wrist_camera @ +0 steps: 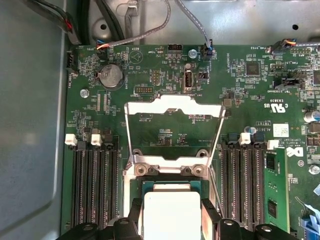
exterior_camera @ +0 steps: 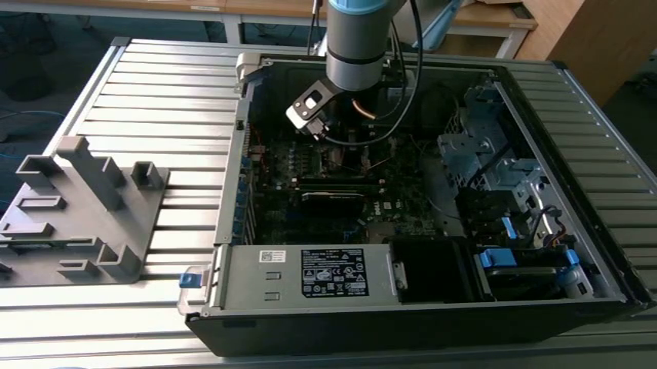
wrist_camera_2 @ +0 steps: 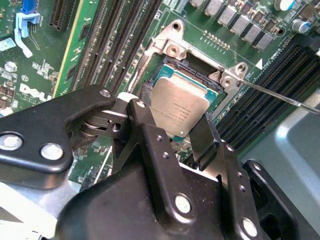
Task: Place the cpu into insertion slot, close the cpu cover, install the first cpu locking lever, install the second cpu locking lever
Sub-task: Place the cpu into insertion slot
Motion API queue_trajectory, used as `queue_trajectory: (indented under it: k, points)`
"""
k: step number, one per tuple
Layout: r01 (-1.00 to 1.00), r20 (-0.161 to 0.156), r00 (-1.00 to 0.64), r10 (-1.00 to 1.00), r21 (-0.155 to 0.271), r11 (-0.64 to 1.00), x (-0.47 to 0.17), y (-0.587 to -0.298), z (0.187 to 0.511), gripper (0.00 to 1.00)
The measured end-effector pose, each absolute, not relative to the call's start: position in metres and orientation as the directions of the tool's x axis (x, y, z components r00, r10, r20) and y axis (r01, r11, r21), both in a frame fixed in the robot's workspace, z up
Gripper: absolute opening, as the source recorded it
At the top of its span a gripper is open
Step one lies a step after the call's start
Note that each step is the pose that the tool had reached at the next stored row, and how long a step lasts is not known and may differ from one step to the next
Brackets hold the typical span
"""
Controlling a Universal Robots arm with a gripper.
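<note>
While the black two-fingered end effector (exterior_camera: pixel 320 132) reaches down into the open black computer case (exterior_camera: pixel 411 330) on the slatted aluminium desk (exterior_camera: pixel 154 84), a grey moulded plastic fixture (exterior_camera: pixel 77 215) stands well apart from it, toward the exterior view's left. In both wrist views, long black memory slots (wrist_camera: pixel 95 185) run on either side of the end effector. Its fingers (wrist_camera_2: pixel 147 130) are pressed against two opposite edges of the small square silver-grey cpu (wrist_camera_2: pixel 179 106), pinching it. The cpu lies within the square, silver-rimmed insertion slot (wrist_camera_2: pixel 185 69), directly between the fingertips; whether it is fully seated cannot be told. Beyond the cpu, away from the end effector, the thin silver square-framed cpu cover (wrist_camera: pixel 175 106) lies swung open, hinged at the slot's far edge, with green board visible through its window. A thin silver wire lever (wrist_camera_2: pixel 280 96) extends from a slot corner, outward past the end effector's side.
</note>
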State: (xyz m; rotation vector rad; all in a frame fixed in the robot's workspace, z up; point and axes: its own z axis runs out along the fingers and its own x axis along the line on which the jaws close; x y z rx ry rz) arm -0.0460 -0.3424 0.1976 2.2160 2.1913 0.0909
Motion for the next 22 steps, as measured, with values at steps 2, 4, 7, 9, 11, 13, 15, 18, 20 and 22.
queue_trajectory:
  k: [2,4,7,9,11,13,15,18,20,22]
  points:
    - [0.998,0.025,0.010,1.000,0.058,-0.012,-0.0460,-0.3424,0.1977,0.54]
    - [0.998,0.025,0.010,1.000,0.058,-0.012,-0.0460,-0.3423,0.1975,0.54]
    - [0.998,0.025,0.010,1.000,0.058,-0.012,-0.0460,-0.3423,0.1962,0.54]
    - [0.998,0.025,0.010,1.000,0.058,-0.012,-0.0460,-0.3423,0.1962,0.54]
    - [0.998,0.025,0.011,1.000,0.058,-0.012,-0.0457,-0.3423,0.1961,0.54]
    - [0.998,0.025,0.011,1.000,0.058,-0.012,-0.0452,-0.3423,0.1960,0.54]
    - [0.998,0.025,0.011,1.000,0.058,-0.012,-0.0451,-0.3423,0.1954,0.54]
    - [0.998,0.025,0.010,1.000,0.058,-0.012,-0.0452,-0.3423,0.1945,0.54]
    - [0.998,0.025,0.010,1.000,0.058,-0.012,-0.0452,-0.3423,0.1945,0.54]
    - [0.998,0.025,0.010,1.000,0.058,-0.012,-0.0452,-0.3423,0.1945,0.54]
